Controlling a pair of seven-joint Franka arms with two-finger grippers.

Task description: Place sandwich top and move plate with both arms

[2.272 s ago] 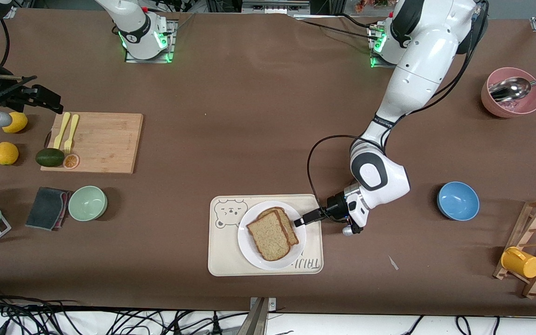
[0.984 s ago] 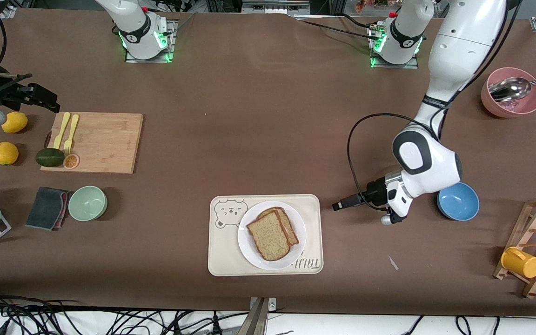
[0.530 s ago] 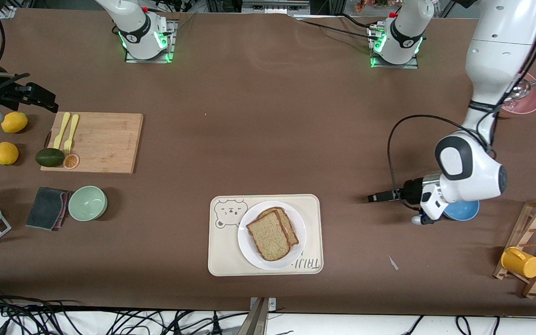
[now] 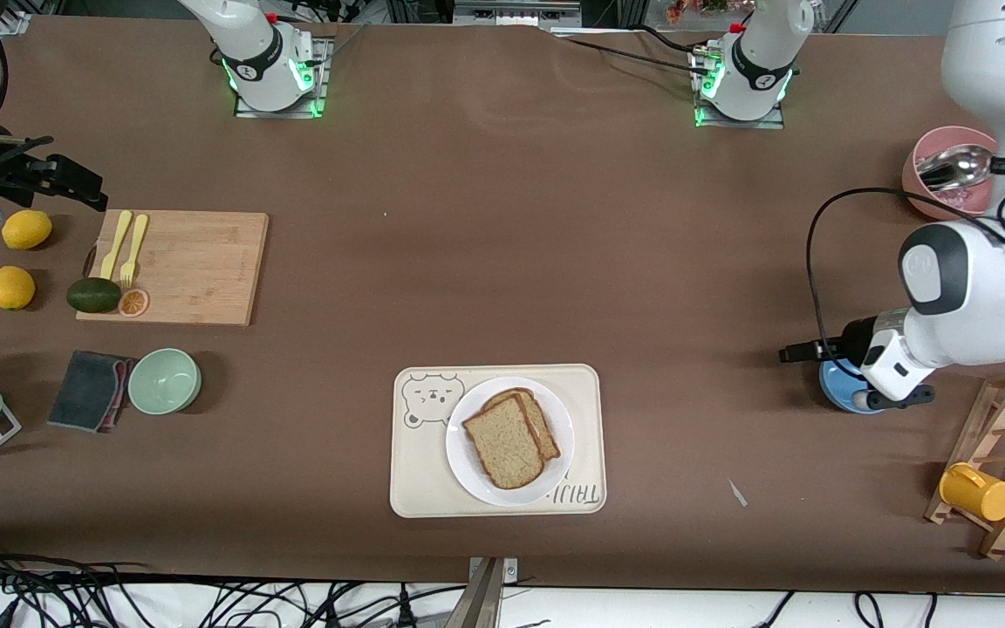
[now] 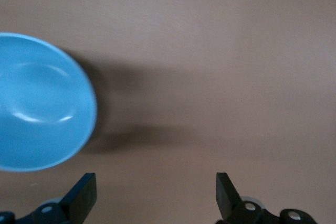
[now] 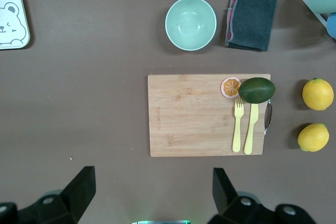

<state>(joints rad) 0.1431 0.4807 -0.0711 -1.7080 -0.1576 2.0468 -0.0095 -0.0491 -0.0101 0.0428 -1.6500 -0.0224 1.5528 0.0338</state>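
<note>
The sandwich top (image 4: 503,440), a speckled brown bread slice, lies on the white plate (image 4: 468,475), overlapping a second slice (image 4: 548,433) beneath it. The plate rests on the cream bear tray (image 4: 420,488). My left gripper (image 4: 786,354) hangs open and empty over bare table beside the blue bowl (image 5: 37,103), well away from the plate toward the left arm's end; the left wrist view shows its fingertips (image 5: 84,192) wide apart. My right gripper (image 4: 84,185) waits open and empty, high over the table by the cutting board (image 6: 210,114), with nothing between its fingers.
The cutting board (image 4: 180,266) carries a yellow fork, knife, avocado and orange slice. Two lemons (image 4: 27,228), a green bowl (image 4: 164,380) and a grey cloth (image 4: 88,389) lie around it. A pink bowl with a spoon (image 4: 947,187) and a wooden rack with a yellow cup (image 4: 978,493) stand at the left arm's end.
The left arm has drawn back from the plate toward its own end of the table, ending beside the blue bowl. Bread, plate and tray have not moved; the right gripper barely shifted.
</note>
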